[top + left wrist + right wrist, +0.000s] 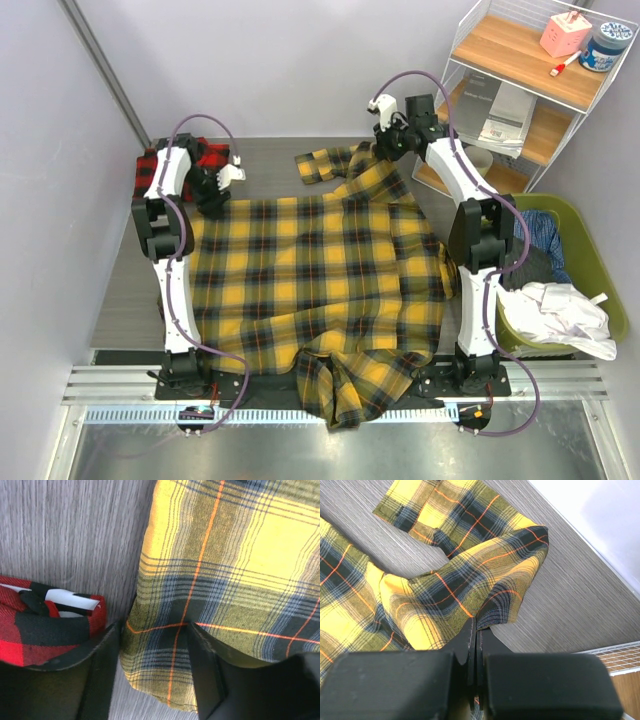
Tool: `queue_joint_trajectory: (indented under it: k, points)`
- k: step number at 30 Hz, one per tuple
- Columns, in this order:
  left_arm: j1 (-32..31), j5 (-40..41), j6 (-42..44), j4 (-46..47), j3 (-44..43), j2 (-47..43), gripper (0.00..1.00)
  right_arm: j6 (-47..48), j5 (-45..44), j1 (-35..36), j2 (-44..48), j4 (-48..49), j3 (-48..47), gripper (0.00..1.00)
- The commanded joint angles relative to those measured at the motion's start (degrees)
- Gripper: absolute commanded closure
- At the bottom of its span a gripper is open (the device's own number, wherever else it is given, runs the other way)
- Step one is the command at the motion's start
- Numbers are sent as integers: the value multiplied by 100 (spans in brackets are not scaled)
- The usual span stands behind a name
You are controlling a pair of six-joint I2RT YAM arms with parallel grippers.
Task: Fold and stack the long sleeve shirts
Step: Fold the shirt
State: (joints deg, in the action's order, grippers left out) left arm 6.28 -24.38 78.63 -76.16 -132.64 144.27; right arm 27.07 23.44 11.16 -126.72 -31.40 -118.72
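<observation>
Yellow shirt; right pincer clamps perhaps its shoulder.

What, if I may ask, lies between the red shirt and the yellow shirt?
Bare grey table and a left end effector finger part the red shirt from the yellow shirt, per the left wrist view.

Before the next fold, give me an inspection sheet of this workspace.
Surface: grey wood-grain table, mostly under cloth.
Job's things: yellow-and-black plaid flannel shirt spread out, near end draped over the edge; red-and-black plaid flannel shirt at far left.
Clutter: nothing seen.
End effectors: left end effector open astride the yellow shirt's corner; right end effector shut on a fold of it.
Cables: purple cables looped along both arms.
Surroundings: white wire shelf, green laundry bin at right.
</observation>
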Motion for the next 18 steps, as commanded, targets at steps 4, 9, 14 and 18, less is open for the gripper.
queue_joint_trajectory:
  k: [4, 9, 14, 18]
  points:
    - [-4, 214, 302, -145, -104, -127, 58, 61, -15, -8, 50, 90, -319, 99]
    - [22, 118, 188, 101, -69, -311, 77, 79, -41, -8, 50, 90, -336, 99]
    - [48, 276, -251, 671, -16, -531, 94, -25, -339, -70, -72, 99, -826, 99]
    - [66, 320, -567, 804, -174, -496, 100, -123, -437, -166, -318, 108, -1320, 99]
